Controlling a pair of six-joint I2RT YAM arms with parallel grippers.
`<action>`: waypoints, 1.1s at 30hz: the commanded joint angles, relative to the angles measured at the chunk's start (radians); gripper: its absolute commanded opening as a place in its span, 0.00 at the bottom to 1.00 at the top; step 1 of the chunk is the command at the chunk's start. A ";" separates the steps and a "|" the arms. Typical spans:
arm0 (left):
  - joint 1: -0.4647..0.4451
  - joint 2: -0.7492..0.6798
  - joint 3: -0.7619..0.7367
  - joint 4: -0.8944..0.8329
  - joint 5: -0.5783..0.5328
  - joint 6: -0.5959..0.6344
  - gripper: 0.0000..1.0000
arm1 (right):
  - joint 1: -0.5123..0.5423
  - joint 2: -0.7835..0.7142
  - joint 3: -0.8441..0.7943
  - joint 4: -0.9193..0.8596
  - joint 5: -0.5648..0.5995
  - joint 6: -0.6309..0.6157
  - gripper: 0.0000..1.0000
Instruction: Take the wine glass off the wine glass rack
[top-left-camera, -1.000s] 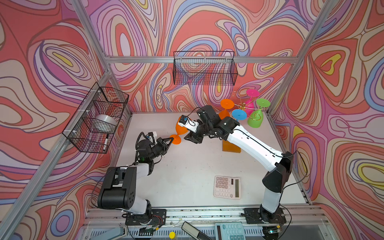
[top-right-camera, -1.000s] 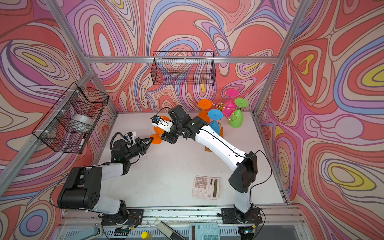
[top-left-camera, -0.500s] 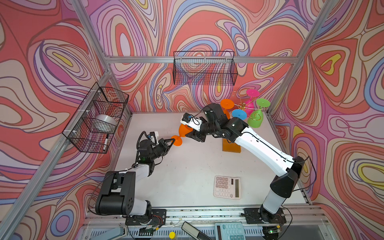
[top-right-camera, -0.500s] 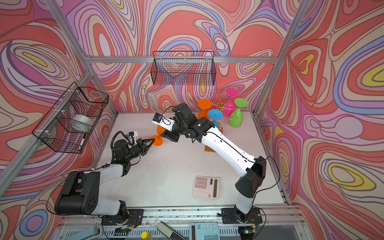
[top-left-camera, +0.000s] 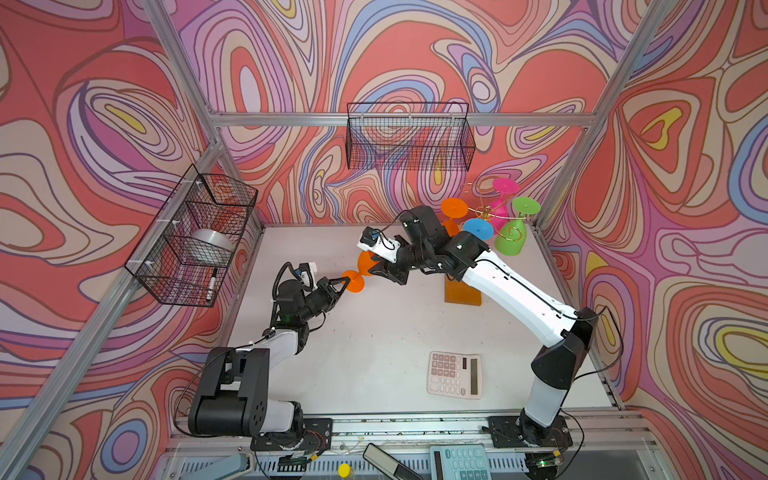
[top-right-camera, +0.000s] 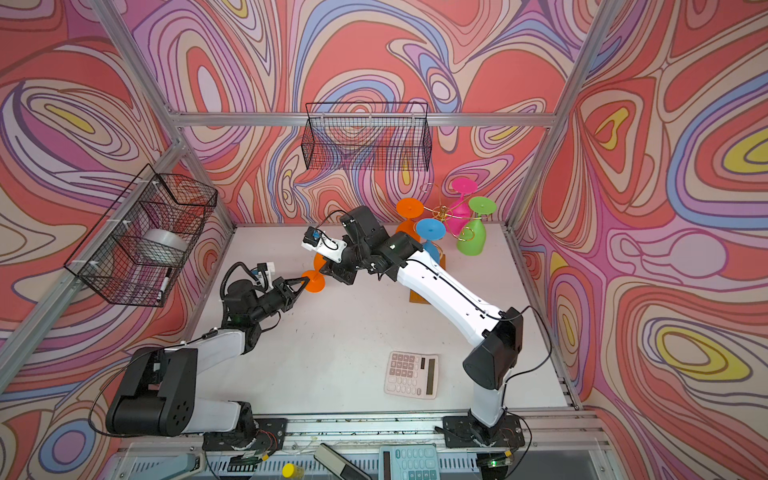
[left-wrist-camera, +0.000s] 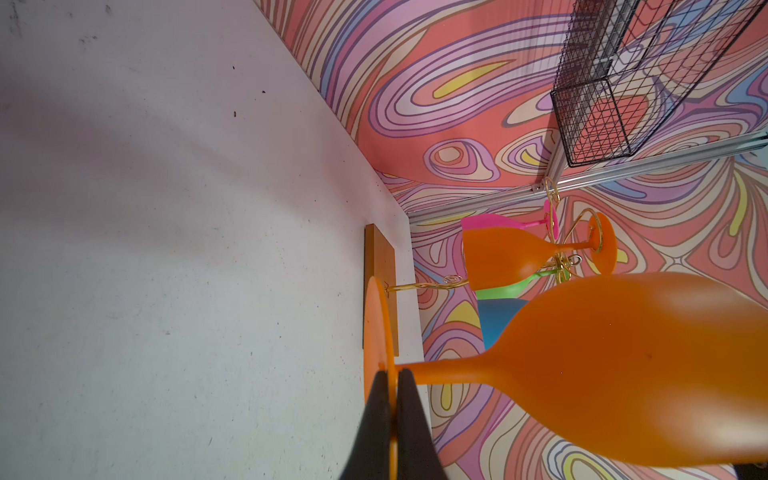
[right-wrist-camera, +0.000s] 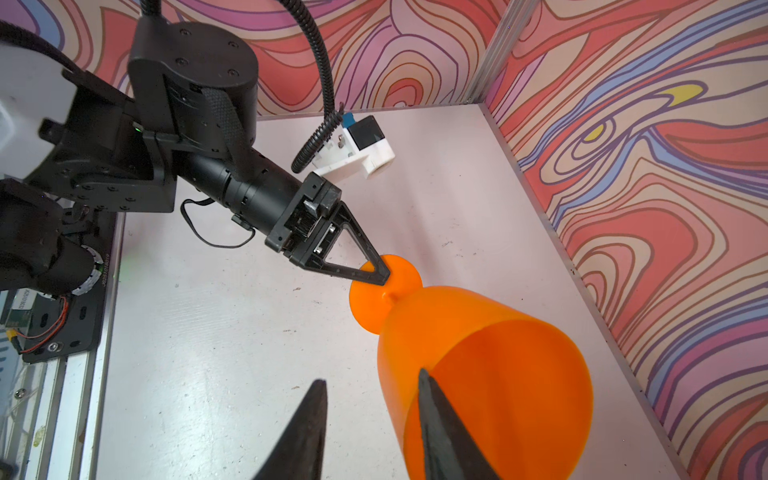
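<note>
Showing matte orange wine glass (right-wrist-camera: 469, 345) upright, flat round foot

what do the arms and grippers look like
Left arm and right arm: white shells, black joints, thin black cables. The left gripper has black triangular open-frame fingers, a white camera block and a ribbed black hose. The right gripper is black.

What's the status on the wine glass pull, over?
Left fingers shut on the foot of the orange wine glass. Right fingers open, straddling its bowl rim. Glass off the rack. Nothing in the way.
</note>
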 joint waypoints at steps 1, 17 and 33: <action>-0.005 -0.018 -0.008 0.054 -0.001 0.002 0.00 | 0.002 0.018 0.013 -0.040 -0.029 0.011 0.37; -0.005 -0.035 -0.022 0.075 -0.011 0.003 0.00 | -0.035 -0.036 -0.067 0.041 0.036 0.067 0.41; -0.005 -0.025 -0.025 0.102 -0.010 -0.018 0.00 | -0.037 -0.026 -0.081 0.088 -0.077 0.110 0.27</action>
